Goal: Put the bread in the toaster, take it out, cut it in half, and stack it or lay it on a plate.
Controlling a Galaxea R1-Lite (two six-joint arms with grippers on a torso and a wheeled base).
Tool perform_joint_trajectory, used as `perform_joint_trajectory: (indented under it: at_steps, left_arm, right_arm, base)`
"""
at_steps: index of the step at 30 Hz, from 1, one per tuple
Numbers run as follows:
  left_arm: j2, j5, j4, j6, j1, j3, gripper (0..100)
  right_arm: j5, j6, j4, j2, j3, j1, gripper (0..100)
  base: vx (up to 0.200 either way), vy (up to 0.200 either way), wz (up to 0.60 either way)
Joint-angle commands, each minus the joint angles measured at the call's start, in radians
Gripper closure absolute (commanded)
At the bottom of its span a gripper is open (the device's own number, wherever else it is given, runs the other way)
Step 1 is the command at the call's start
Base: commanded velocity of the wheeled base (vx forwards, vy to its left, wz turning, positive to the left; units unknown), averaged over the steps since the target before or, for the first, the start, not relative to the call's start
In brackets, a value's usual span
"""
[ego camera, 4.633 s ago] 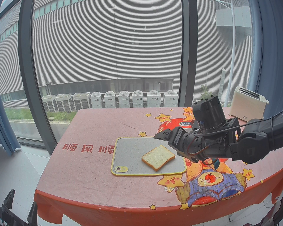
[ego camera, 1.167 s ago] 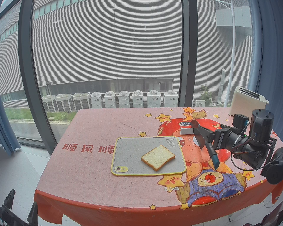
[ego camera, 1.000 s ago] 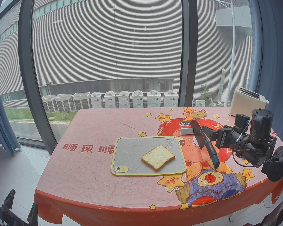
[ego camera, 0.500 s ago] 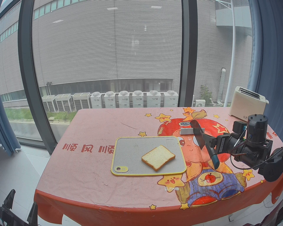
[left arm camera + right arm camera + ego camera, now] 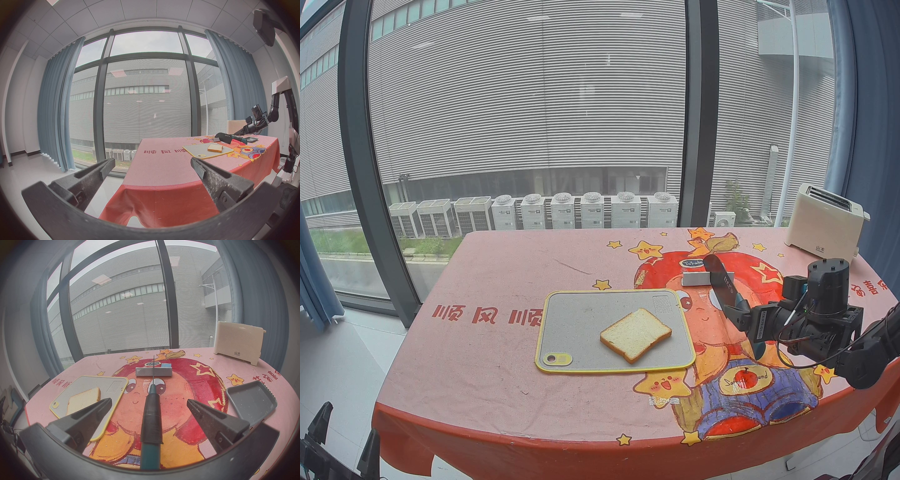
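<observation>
Right end effector (image 5: 740, 312) has swung off the cutting board (image 5: 575, 325) and sunk low, back toward the table's (image 5: 487, 375) right edge.
Nearest, the left end effector (image 5: 152, 161) hangs released, off the table's end and well apart from everything. On the right, the other's fingers (image 5: 90, 418) are spread wide either side of the knife (image 5: 151, 415) handle, gripping nothing; the blade reaches a grey block (image 5: 153, 371). Bread (image 5: 635, 334) lies flat on the cutting board, well to that end effector's left. A grey tray (image 5: 251, 401) sits on its right, and the toaster (image 5: 825, 222) stands at the far right corner.
</observation>
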Motion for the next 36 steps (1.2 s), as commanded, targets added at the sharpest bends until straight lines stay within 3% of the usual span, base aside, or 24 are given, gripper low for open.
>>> perform_joint_trajectory:
  at_steps: [1,36]
  left_arm:
    - [0.001,0.0,0.0,0.0,0.0,0.016,0]
    - [0.001,0.0,0.0,0.0,0.0,0.016,0]
  right_arm:
    - [0.0,-0.001,-0.002,0.015,0.001,-0.001,0]
    - [0.003,0.004,-0.014,0.087,-0.011,-0.003,0]
  base:
    - [0.0,0.0,0.0]
    - [0.0,0.0,0.0]
